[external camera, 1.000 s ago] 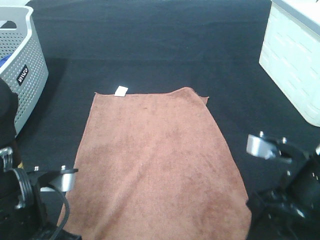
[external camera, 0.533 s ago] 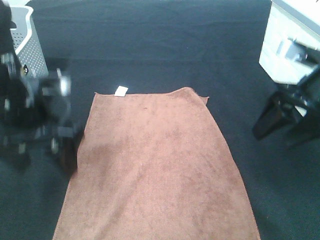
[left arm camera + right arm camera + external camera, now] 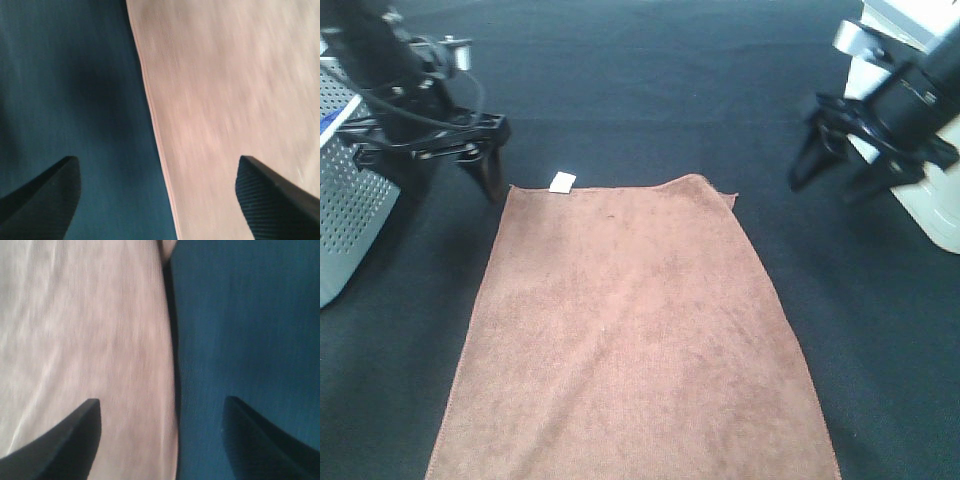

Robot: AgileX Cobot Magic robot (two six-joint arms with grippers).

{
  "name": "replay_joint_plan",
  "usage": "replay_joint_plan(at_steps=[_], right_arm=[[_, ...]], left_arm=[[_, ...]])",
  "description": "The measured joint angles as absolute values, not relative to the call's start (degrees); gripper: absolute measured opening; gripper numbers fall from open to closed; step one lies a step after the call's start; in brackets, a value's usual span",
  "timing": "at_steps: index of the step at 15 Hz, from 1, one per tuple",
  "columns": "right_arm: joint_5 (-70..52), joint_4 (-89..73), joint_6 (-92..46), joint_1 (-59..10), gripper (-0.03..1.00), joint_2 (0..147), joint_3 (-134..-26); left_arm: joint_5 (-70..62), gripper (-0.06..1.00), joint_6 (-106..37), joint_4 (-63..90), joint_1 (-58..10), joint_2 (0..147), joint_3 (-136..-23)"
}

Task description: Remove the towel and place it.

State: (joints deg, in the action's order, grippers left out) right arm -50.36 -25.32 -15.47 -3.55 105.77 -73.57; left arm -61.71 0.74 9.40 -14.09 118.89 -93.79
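I see the large rectangular brown fuzzy microfibre towel [image 3: 630, 330] spread flat in a single layer on the black table cloth [image 3: 650, 90], in the middle of the scene, with its long sides running near to far. Its near end reaches the edge of my high view. A small white tag [image 3: 562, 181] sticks out at the far left corner. The far right corner curls slightly.

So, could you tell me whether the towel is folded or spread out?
Spread out: the towel lies flat in one layer on the black cloth, white tag showing at one corner.
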Motion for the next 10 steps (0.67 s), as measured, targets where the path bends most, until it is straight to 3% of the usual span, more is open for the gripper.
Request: replay_joint_plan(at_steps=[5,10], right_arm=[[-54.3,-23.3,-15.5,-3.6,0.65,123.0,-94.2],[-55.1,-28.6,-19.0,-3.6,0.65,135.3,-103.3]], left_arm=[[-61.8,0.79,0.0,8.4,-13.5,132.6,-106.3],[-60.8,0.79,-0.3,10.5,-10.9,138.3,-112.6]])
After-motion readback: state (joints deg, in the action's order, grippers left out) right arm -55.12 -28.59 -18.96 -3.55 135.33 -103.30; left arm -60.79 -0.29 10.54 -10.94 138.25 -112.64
